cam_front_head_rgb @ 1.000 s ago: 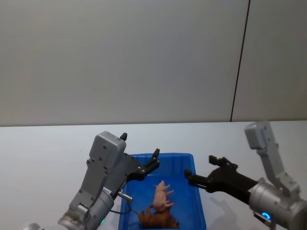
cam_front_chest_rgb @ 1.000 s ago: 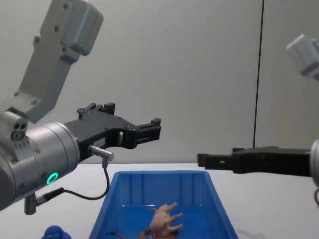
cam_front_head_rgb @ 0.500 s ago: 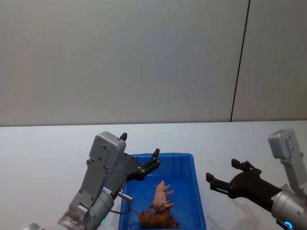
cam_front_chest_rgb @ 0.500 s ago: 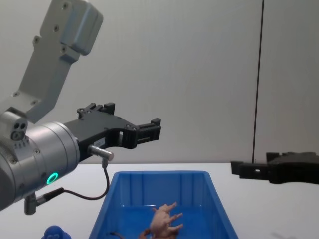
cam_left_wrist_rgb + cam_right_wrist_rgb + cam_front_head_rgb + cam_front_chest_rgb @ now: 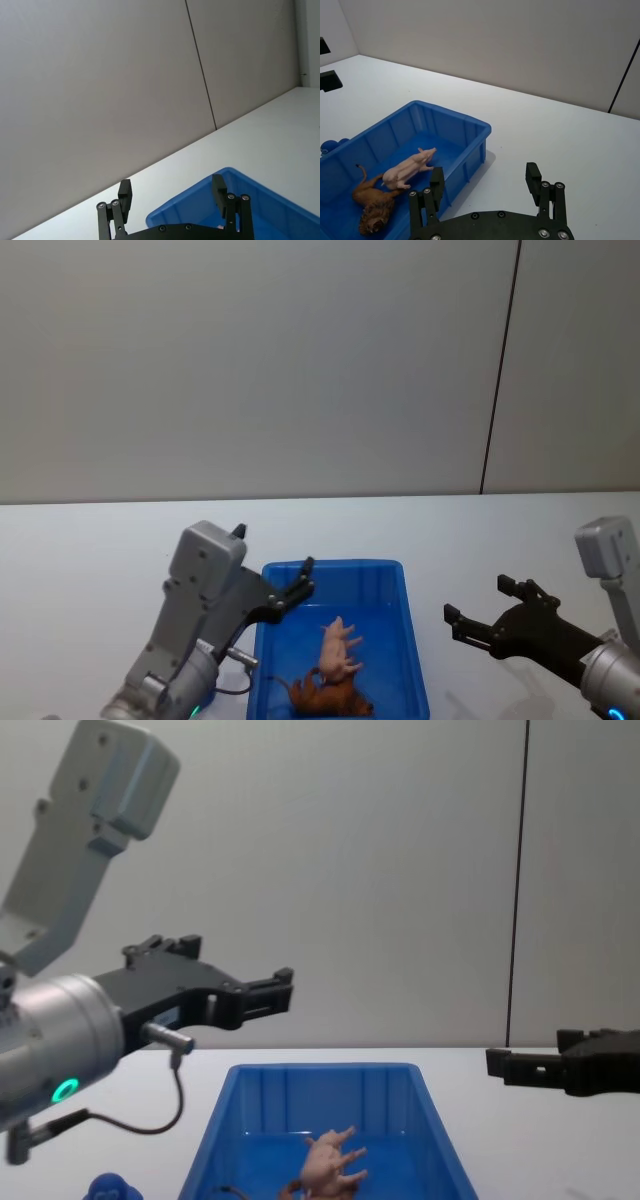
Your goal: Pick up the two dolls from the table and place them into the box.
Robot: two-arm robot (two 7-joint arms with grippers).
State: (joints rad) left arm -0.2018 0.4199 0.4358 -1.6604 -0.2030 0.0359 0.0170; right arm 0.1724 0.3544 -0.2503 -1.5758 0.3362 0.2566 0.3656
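Observation:
The blue box (image 5: pixel 335 567) stands on the white table (image 5: pixel 80 540) right before me. Both dolls lie inside it: the pale pink pig (image 5: pixel 338 645) on its side, and the brown lion (image 5: pixel 330 698) just nearer to me, touching it. In the right wrist view the pig (image 5: pixel 407 167) and lion (image 5: pixel 372 210) rest on the floor of the box (image 5: pixel 455 116). My left gripper (image 5: pixel 272 547) hovers open and empty above the box's left rim. My right gripper (image 5: pixel 476 600) hangs open and empty over bare table to the right of the box.
A small blue object (image 5: pixel 110 1188) sits on the table left of the box, close to me. A grey wall with a dark vertical seam (image 5: pixel 500 370) backs the table. Bare tabletop stretches to both sides of the box.
My right gripper has drawn back to the right, from the box's right rim to over the bare table. The left arm shifted slightly left. Both dolls stayed put.

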